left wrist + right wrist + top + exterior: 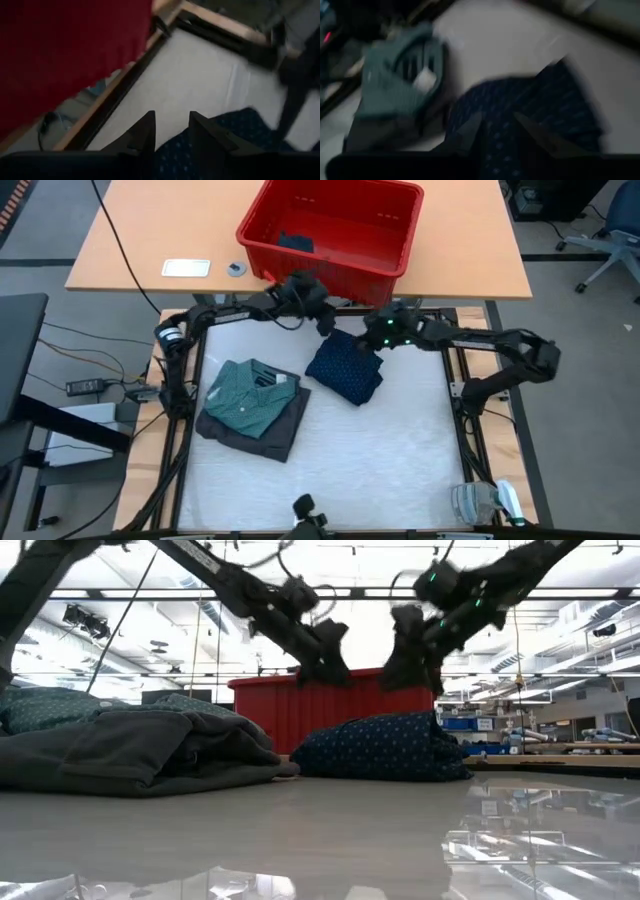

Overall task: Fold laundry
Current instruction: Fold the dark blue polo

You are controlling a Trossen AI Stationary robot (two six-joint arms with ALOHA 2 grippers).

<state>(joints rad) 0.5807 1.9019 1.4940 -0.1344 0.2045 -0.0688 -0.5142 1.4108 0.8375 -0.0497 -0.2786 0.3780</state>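
Observation:
A folded navy dotted piece (345, 370) lies on the white mat near the far edge, also seen in the low view (385, 748). My left gripper (327, 323) hovers open well above its far left corner, its fingers (145, 131) apart over the cloth. My right gripper (373, 340) hovers open above its far right corner (497, 127). In the low view both grippers hang clear of the piece. A folded teal-green collared shirt (248, 395) rests on a folded charcoal grey piece (280, 432) at the left. A dark piece (295, 242) lies inside the red basket (385, 250).
The red basket stands on the wooden table beyond the mat's far edge, close behind both grippers. A white card (186, 268) and a small round thing (235, 269) lie left of it. The mat's near half (340, 470) is bare.

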